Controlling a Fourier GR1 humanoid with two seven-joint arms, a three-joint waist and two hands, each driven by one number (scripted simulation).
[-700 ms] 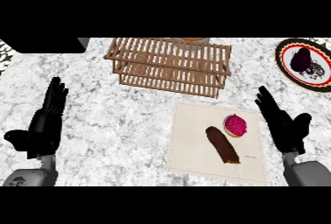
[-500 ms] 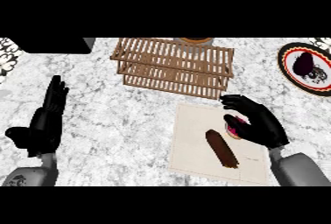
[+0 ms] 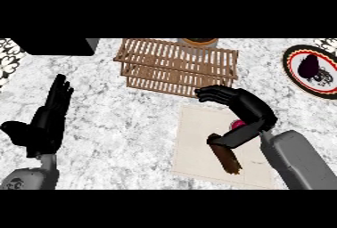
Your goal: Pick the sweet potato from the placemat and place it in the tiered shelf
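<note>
**A:** Sweet potato [image 3: 226, 158], then: where do you see it?

**B:** You have it lying on the placemat [image 3: 197, 147], towards the near right of the counter [image 3: 132, 129]. It is the long dark brown thing, and only its near part shows; the far end runs under your right hand [image 3: 238, 103].

**A:** So am I holding it?

**B:** Not that I can see. Your right hand hangs above the mat with its fingers half curled and spread, pointing left, and the thumb reaches down to about the potato's far end. Nothing is clasped in it. Whether the thumb touches the potato I cannot tell.

**A:** And the pink thing?

**B:** A small round pink object [image 3: 238, 124] peeks out just beneath your palm, at the mat's right side. Mind it, since it lies close beside the potato.

**A:** What step is this?

**B:** The reach, I judge; the pick is not yet made. Next you need to bring the fingers down round the potato's middle, along its length, and close on it alone.

**A:** After that?

**B:** Lift and carry it far and left to the wooden shelf [image 3: 174, 67], just beyond the mat.

**A:** My left hand?

**B:** Your left hand [image 3: 46, 122] rests open at the left, fingers straight.
</note>
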